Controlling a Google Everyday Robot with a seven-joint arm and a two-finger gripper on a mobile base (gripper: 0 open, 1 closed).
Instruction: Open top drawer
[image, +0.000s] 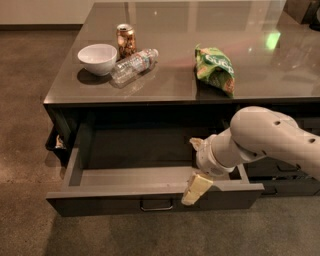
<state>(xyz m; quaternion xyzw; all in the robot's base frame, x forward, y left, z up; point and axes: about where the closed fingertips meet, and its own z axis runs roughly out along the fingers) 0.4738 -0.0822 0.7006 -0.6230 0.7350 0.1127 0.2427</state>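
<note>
The top drawer is a wide dark grey metal drawer under the table top. It stands pulled out towards me, and its paler grey shallow inside shows nothing in it. Its small loop handle sits at the centre of the front. My gripper is at the drawer's right front part. One cream finger hangs over the front wall, to the right of the handle. The other finger is up over the drawer's inside. The fingers stand apart and hold nothing.
On the grey table top are a white bowl, a can, a lying plastic bottle and a green chip bag. Slimmer shut drawers lie behind my arm at the right. Brown floor surrounds the table.
</note>
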